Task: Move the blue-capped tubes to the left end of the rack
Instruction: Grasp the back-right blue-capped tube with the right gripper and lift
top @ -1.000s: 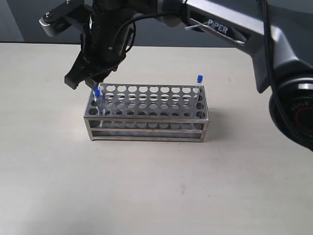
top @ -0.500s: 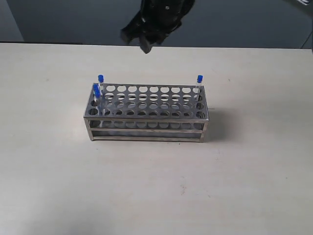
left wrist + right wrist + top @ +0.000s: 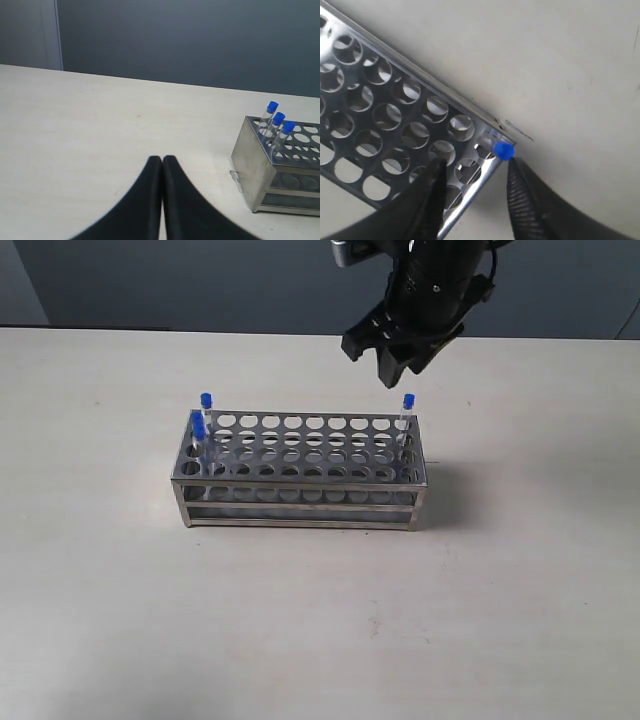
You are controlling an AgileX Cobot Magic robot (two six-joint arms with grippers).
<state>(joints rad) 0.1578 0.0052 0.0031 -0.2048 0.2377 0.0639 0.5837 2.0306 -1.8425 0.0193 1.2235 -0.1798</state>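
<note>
The steel rack (image 3: 300,472) stands mid-table. Blue-capped tubes stand in its left end, their caps showing at the back (image 3: 206,400) and the front (image 3: 197,426). The left wrist view shows three caps there, the nearest (image 3: 288,127) on the rack (image 3: 270,170). One more blue-capped tube (image 3: 408,401) stands alone in the back right corner hole. My right gripper (image 3: 375,362) hovers open just above it. Its fingers straddle the rack's corner, and the blue cap (image 3: 504,150) sits close to one fingertip (image 3: 512,167). My left gripper (image 3: 162,160) is shut and empty, low over the table, away from the rack's left end.
Most rack holes (image 3: 395,115) hold nothing. Bare beige table (image 3: 320,640) lies on all sides of the rack, and a dark wall runs behind. The left arm is outside the exterior view.
My right gripper has left the rack's left end, swung across above the rack and come down over the right-end tube. The back-left tube now shows, standing free.
</note>
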